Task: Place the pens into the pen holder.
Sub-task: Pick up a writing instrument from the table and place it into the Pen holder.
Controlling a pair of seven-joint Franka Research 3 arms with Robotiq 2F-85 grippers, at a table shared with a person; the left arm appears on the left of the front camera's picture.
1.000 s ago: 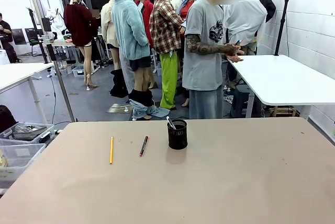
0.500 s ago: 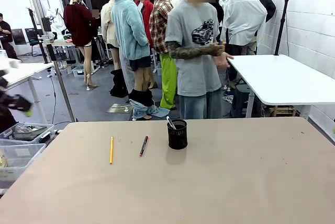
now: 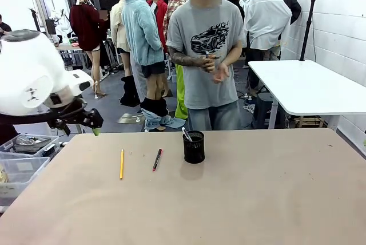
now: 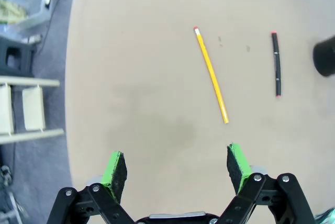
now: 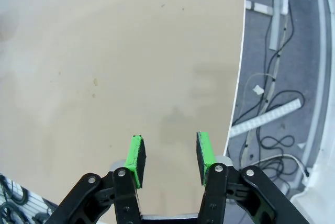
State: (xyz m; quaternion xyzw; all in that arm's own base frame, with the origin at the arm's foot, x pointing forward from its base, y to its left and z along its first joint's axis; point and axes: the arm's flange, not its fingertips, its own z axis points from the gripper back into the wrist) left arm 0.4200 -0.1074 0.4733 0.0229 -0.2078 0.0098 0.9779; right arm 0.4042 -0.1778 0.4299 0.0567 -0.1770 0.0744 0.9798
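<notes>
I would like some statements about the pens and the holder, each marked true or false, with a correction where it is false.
1. The pencil lies flat on the table. True.
2. The black pen stands in the holder. False: it lies on the table, between the pencil and the holder.
3. The left gripper is open and empty. True.
4. The person's hands hold the holder. False: they are together in front of the body, away from the table.
5. A third pen stands in the holder. True.
</notes>
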